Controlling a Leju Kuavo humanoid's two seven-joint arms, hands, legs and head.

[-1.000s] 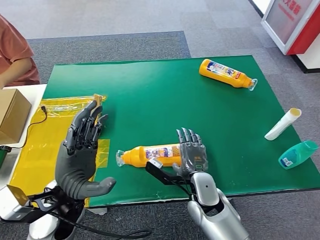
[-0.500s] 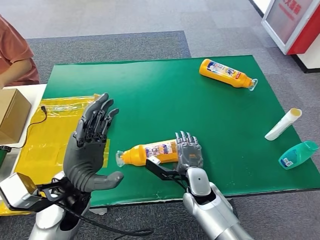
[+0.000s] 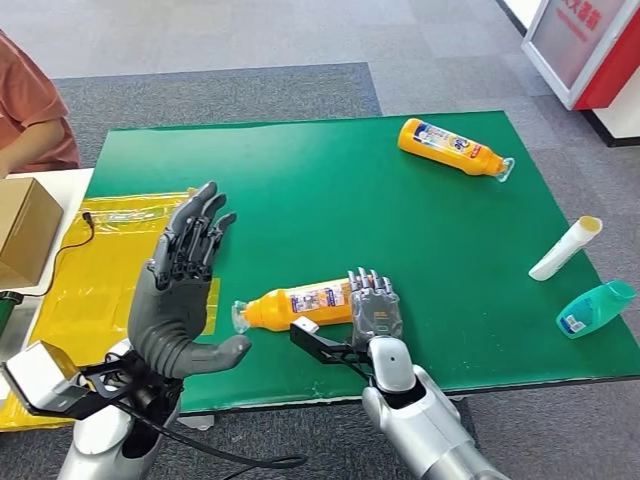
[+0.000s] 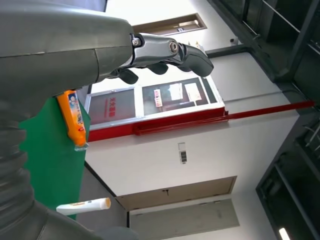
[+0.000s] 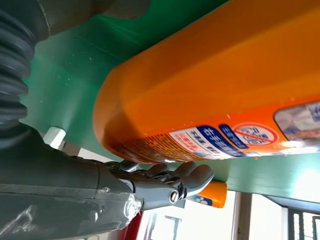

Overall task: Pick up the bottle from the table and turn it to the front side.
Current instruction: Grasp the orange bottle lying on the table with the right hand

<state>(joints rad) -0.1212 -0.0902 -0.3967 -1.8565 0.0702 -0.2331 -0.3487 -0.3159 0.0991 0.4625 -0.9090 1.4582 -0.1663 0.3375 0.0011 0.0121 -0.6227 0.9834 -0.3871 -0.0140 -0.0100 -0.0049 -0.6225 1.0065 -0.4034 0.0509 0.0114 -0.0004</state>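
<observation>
— What sort of place is this?
— A lab or demo hall, I'd say: grey carpet tiles [image 3: 226, 40] across the top, a red-and-white display stand [image 3: 585, 45] upper right, a green mat [image 3: 317, 190] covering the tabletop, a cardboard box [image 3: 23, 230] at left.

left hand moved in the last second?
Yes. The left hand has shifted toward the table's middle: a second ago its fingertips overlapped the yellow sheet; now they sit over the green mat, nearer the near orange bottle.

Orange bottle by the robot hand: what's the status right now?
Right robot hand open at the near orange bottle's base, not gripping it yet. Left robot hand open, raised beside it. Bottle on its side, nothing blocking.
</observation>
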